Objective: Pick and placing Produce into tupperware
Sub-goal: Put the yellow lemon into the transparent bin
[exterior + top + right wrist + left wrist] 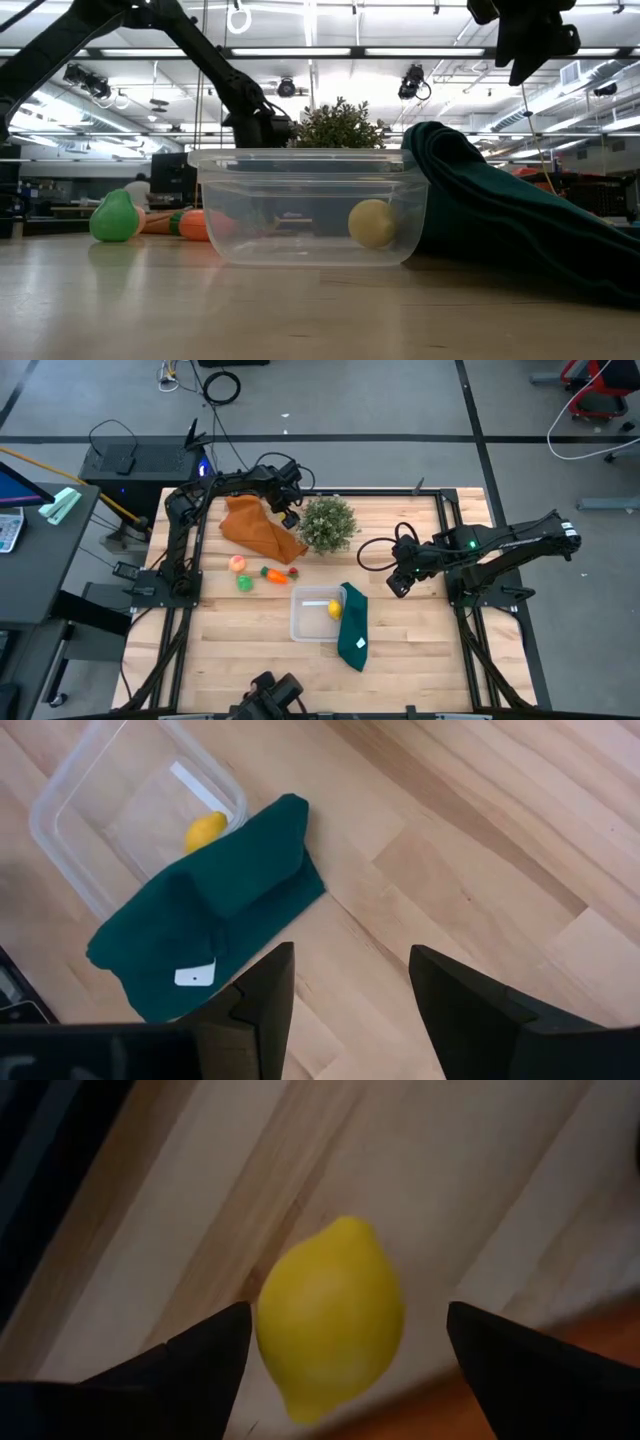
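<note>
While spread wide around a lemon (pixel 330 1315) at the table's far side beside the plant (pixel 327 523), left gripper (pixel 340 1345) hovering; second lemon (pixel 335 609) inside tupperware (pixel 310 617); right gripper (pixel 398 584) parted, empty.

The tupperware (pixel 303 622), clear, shallow and rounded at the corners, sits upright on the bench with one yellow lemon (pixel 334 610) inside, near the wall under the dark green cloth. A second yellow lemon (pixel 331 1316) lies on bare wood. Left of the container lie a pink peach (pixel 238 563), a green fruit (pixel 244 583), an orange carrot (pixel 274 574) and a small red piece (pixel 293 572).
</note>
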You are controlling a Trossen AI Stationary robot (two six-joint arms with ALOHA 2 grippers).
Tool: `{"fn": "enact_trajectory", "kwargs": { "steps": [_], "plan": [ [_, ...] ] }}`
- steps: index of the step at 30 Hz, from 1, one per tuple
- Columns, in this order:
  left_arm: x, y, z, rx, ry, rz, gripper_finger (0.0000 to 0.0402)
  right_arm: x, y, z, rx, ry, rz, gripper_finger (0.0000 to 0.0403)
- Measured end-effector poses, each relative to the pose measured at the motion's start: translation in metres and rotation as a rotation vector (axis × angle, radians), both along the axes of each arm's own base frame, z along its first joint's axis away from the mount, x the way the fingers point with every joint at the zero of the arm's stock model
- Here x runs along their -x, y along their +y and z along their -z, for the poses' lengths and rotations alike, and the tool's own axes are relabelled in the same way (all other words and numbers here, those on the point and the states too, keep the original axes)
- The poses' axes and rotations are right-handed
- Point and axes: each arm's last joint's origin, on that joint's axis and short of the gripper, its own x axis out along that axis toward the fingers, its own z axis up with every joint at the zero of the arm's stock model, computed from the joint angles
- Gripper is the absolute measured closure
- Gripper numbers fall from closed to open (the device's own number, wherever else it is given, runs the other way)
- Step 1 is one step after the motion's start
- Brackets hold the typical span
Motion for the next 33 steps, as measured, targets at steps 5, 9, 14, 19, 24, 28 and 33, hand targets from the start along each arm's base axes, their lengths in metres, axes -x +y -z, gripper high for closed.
{"fn": "enact_trajectory", "kwargs": {
  "steps": [5, 9, 14, 19, 24, 28, 33],
  "plan": [
    [-0.002, 0.001, 0.003, -0.003, -0.003, 0.002, 0.0093, 0.000, 0.000, 0.000, 0.000, 0.000, 0.001, 0.0238],
    [-0.002, 0.000, 0.005, 0.002, 0.004, 0.009, 0.0126, 0.000, 0.000, 0.000, -0.001, 0.000, 0.002, 0.0238],
    [-0.003, 0.000, 0.005, -0.007, 0.000, 0.028, 0.0179, 0.000, 0.000, 0.000, -0.001, 0.000, 0.002, 0.0238],
    [-0.003, 0.000, 0.005, -0.007, -0.002, 0.022, 0.0189, 0.000, 0.000, 0.000, -0.002, 0.000, 0.003, 0.0238],
    [-0.002, 0.001, 0.005, -0.005, 0.007, -0.006, 0.0182, 0.000, 0.000, 0.000, -0.003, 0.000, 0.007, 0.0238],
    [0.000, 0.000, 0.000, 0.005, 0.020, -0.026, 0.0173, 0.000, 0.000, 0.000, -0.003, -0.001, 0.006, 0.0238],
    [-0.003, 0.003, -0.016, 0.015, 0.031, -0.030, 0.0189, 0.000, 0.000, 0.000, -0.002, 0.000, 0.006, 0.0238]
  ]
}}
